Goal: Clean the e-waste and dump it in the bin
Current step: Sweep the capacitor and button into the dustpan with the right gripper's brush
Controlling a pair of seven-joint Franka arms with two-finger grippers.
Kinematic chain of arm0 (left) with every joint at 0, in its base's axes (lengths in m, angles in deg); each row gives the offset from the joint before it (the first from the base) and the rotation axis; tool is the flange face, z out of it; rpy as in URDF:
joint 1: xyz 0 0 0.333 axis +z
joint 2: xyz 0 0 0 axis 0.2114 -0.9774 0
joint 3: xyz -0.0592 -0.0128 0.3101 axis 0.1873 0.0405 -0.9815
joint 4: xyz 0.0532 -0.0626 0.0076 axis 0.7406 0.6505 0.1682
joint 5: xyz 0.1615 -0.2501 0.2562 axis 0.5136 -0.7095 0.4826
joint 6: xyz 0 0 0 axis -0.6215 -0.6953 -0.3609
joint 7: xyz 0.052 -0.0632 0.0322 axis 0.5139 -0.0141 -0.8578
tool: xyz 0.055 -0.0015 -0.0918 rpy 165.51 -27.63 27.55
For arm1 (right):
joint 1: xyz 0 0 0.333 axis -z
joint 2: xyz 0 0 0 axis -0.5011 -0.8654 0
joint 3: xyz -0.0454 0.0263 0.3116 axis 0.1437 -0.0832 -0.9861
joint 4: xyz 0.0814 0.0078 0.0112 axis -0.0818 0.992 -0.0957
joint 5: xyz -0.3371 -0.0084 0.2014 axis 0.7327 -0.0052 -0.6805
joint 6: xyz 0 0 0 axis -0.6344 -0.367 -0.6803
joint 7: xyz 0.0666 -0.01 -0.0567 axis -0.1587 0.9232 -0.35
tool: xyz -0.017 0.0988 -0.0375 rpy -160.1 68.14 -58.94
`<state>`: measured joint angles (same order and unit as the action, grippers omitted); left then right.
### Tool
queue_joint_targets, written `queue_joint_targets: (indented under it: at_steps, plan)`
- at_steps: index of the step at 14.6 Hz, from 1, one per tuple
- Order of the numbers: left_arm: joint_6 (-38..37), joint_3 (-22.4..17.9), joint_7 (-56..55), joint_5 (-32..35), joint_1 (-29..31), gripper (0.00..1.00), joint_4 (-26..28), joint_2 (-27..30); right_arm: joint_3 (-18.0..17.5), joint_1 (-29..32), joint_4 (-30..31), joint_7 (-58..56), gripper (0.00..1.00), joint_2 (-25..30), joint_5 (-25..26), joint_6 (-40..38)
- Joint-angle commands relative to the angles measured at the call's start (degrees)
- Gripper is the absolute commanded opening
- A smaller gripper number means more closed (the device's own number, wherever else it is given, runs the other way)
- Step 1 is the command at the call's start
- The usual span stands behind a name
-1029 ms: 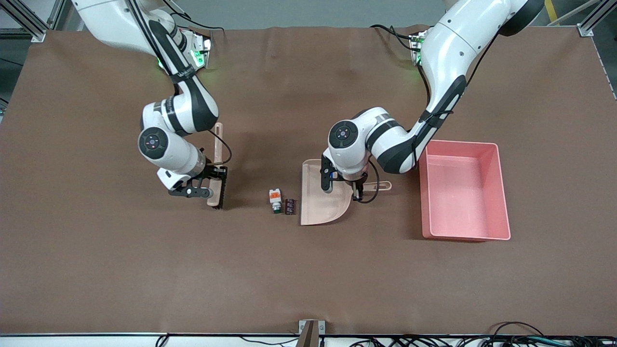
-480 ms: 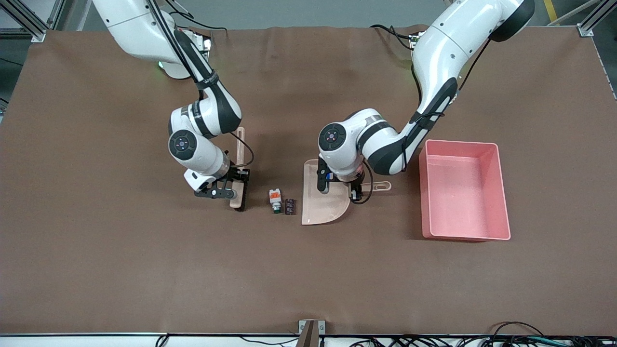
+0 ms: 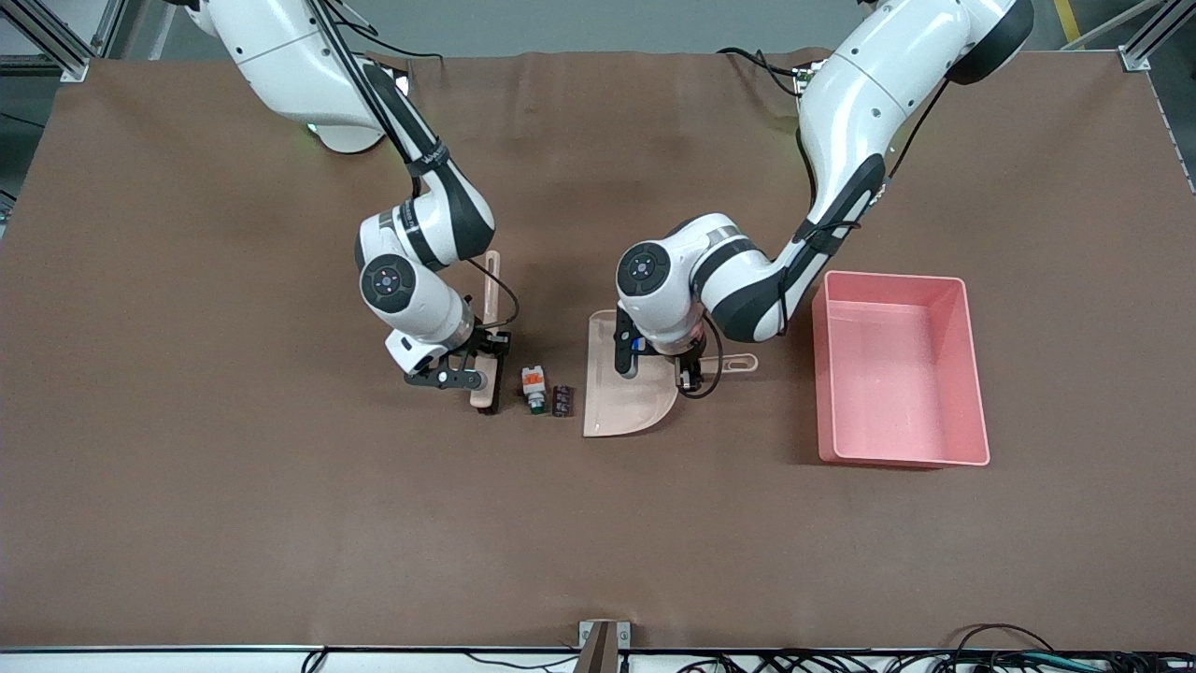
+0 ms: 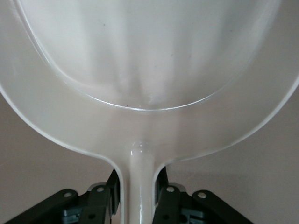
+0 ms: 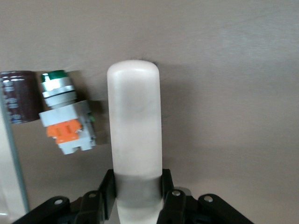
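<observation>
The e-waste lies on the brown table: a white part with orange and green bits point(image 3: 533, 387) point(image 5: 65, 123) and a dark block point(image 3: 562, 401) point(image 5: 17, 95) side by side. My right gripper point(image 3: 481, 360) point(image 5: 138, 184) is shut on a beige brush point(image 3: 487, 374) point(image 5: 134, 126), which stands just beside the white part, toward the right arm's end. My left gripper point(image 3: 691, 360) point(image 4: 138, 186) is shut on the handle of the beige dustpan point(image 3: 624, 397) point(image 4: 149, 70). The pan's straight lip faces the dark block, a small gap away. The pink bin point(image 3: 888, 279) stands toward the left arm's end.
A brown cloth covers the whole table point(image 3: 280, 523). A thin handle loop of the dustpan point(image 3: 743, 360) points toward the bin. A metal bracket point(image 3: 603, 640) sits at the table edge nearest the front camera.
The right arm has carried the brush along the table toward the e-waste, and is still moving, now close beside the white part. The left arm shifted slightly and the dustpan barely moved; the e-waste has not moved.
</observation>
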<state>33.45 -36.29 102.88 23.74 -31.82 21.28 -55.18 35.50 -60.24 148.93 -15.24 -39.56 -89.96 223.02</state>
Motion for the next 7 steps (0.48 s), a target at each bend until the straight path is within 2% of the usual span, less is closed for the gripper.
queue_joint_targets:
  at_steps: [1,7]
  plan:
    - [-1.14,-0.20,0.74,0.71,-1.30,0.01,-2.42,-1.13,0.54,-1.82,-2.93,0.87,0.01,-1.99,-0.86,-0.62]
    - [-1.06,-0.20,0.56,0.36,-2.62,0.01,-4.43,-2.44,0.45,-3.41,-5.92,0.96,0.01,-4.36,-0.94,-0.35]
